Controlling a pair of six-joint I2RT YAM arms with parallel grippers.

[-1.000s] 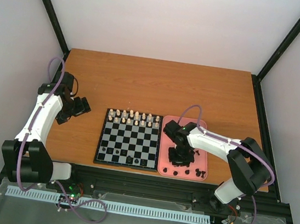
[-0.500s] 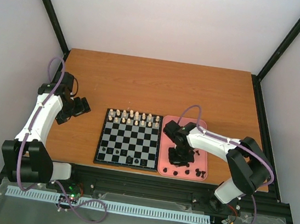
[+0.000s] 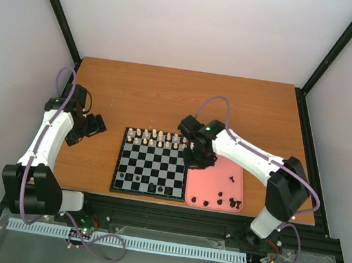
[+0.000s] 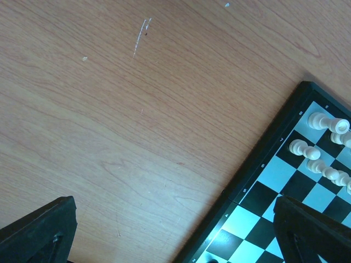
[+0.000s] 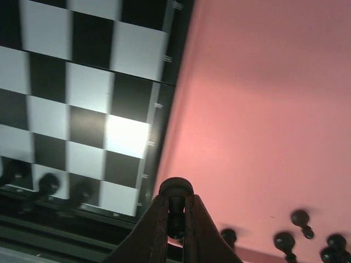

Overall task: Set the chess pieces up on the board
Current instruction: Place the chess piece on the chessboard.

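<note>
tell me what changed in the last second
The right gripper shut on a black chess piece in the pink tray, then lifted it toward the right edge of the board. The left gripper stayed open and parked left of the board; the white pieces did not move.
</note>
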